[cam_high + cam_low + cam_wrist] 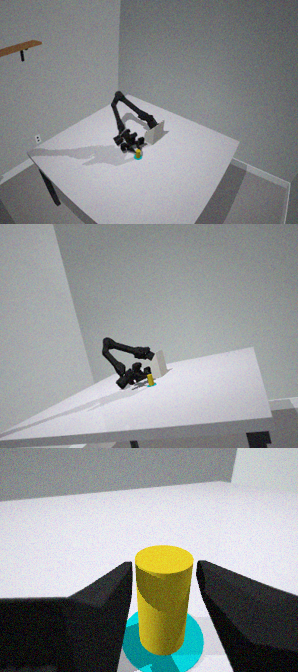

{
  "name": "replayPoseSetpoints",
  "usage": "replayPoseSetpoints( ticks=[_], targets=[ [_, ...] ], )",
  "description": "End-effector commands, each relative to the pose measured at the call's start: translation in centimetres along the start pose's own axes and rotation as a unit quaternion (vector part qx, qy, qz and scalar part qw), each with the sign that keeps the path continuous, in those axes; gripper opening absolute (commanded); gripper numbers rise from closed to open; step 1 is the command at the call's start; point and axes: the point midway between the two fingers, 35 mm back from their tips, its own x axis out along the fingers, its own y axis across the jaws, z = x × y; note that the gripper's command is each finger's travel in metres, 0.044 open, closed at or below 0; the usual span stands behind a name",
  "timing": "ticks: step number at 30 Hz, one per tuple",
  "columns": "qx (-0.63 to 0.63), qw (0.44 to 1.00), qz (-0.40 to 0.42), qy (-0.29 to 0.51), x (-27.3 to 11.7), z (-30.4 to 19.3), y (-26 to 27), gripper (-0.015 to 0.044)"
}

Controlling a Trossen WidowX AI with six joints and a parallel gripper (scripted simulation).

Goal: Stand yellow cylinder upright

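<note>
The yellow tall cylinder (pixel 137 154) (pixel 150 380) (pixel 164 603) stands upright on the cyan circle (pixel 134 157) (pixel 154 385) (pixel 196 640). In the wrist view its base lies inside the circle's outline, with cyan showing around it. My gripper (pixel 137 150) (pixel 148 376) (pixel 164 568) is open, its two fingers on either side of the cylinder's upper part. In the wrist view a narrow gap shows between the cylinder and each finger. The fingers hide part of the circle's left side.
A pale upright block (pixel 155 133) (pixel 159 364) stands on the table (pixel 179 171) (pixel 213 392) behind the cylinder, close to the arm. A wooden shelf (pixel 17 48) is on the left wall, away from the table.
</note>
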Motion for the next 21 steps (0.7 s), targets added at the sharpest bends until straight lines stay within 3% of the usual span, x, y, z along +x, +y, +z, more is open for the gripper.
replayPoseSetpoints(
  ticks=[1,6,12,21],
  targets=[
    [-0.003,1.000,0.000,0.001,0.0,0.0,0.0,0.0262],
    [-0.003,1.000,0.000,0.001,0.0,0.0,0.0,0.0394],
    [-0.003,1.000,0.000,0.001,0.0,0.3,-0.1,0.0400],
    [-0.006,1.000,-0.001,0.002,-0.6,4.9,-0.4,0.0400]
  ],
)
